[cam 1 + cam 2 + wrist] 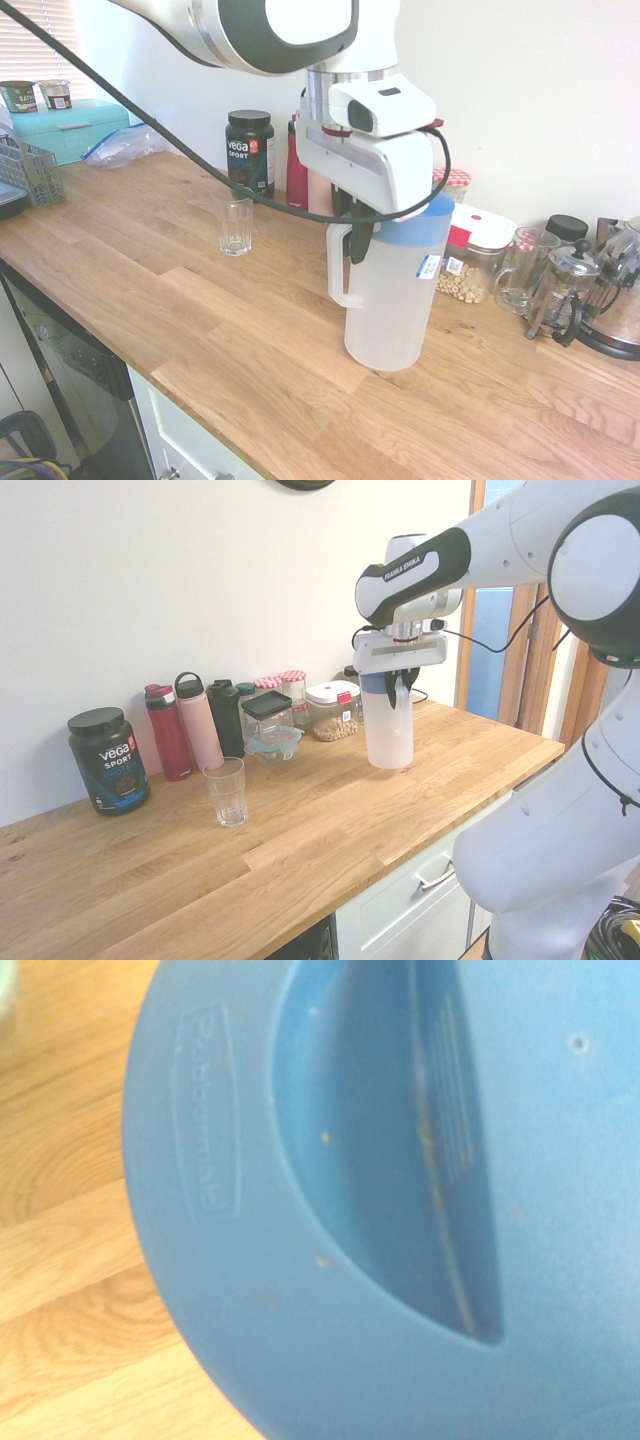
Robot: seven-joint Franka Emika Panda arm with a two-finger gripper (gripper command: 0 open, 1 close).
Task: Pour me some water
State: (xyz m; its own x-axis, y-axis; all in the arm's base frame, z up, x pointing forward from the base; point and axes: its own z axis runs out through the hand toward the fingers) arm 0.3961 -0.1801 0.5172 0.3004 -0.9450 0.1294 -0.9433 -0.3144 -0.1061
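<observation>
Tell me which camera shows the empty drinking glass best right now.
The second exterior view: the glass stands unobstructed on the worktop, in front of the bottles. The first exterior view shows it further off, beside the black tub, with a cable crossing its rim. The wrist view shows mostly the jug's blue lid.

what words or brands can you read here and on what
"vega SPORT" on the black tub, also seen in the first exterior view.
"FRANKA EMIKA" on the arm.
Embossed brand on the blue lid: blurred, looks like "Rubbermaid", not sure.
Sticker on the jug: too small to read.
Labels on the tubs on the teal box: too small to read.
</observation>
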